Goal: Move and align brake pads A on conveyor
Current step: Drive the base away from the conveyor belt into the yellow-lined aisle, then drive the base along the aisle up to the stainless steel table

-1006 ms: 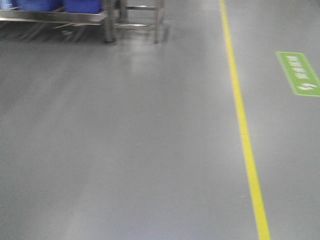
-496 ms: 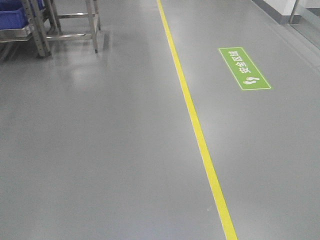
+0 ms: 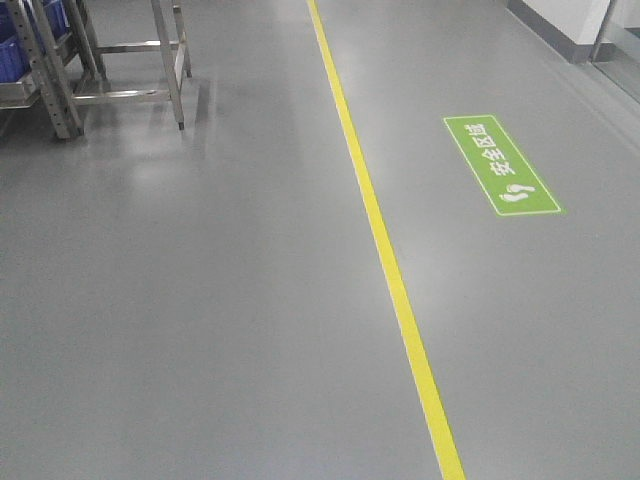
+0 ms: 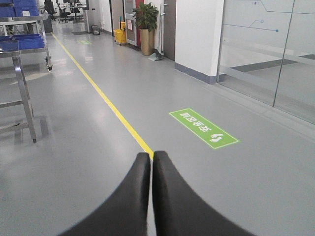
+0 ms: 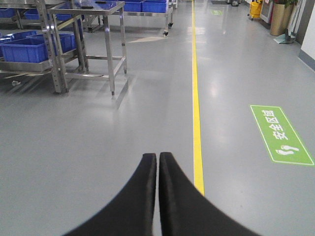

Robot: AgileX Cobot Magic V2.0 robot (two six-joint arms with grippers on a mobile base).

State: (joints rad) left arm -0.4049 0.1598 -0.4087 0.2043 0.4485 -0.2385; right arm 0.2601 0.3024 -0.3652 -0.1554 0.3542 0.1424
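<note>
The brake pads A and the conveyor are not in any of the three views; the cameras see mostly open grey floor (image 3: 200,300).

The left gripper (image 4: 151,156) hangs above that floor with its two black fingers (image 4: 133,196) pressed flat together, nothing between them. The right gripper (image 5: 158,157) is the same: fingers (image 5: 177,201) closed against each other, holding nothing.

A yellow floor line (image 3: 385,250) runs lengthwise down the floor, from the near edge into the distance. Beside it, apart from the line, a green floor sign (image 3: 500,165) with white characters and footprints lies flat on the floor.

On the other side of the line, near the far left corner of the front view, stands a bare steel frame table (image 3: 168,60). Just beside it is a steel rack (image 3: 50,80) carrying blue bins (image 3: 10,55). The right wrist view shows the same steel frame table (image 5: 93,7) with blue crates (image 5: 29,49) on low shelves next to it, and more blue crates (image 5: 142,6) on a wheeled table farther back.

The left wrist view shows a glass wall (image 4: 266,54) along the floor's right edge, then a white pillar (image 4: 197,34), a potted plant (image 4: 146,17) in a tall gold pot, and a yellow mop bucket (image 4: 120,35) against the far wall.

Nothing lies on the floor between the grippers and these fixtures.
</note>
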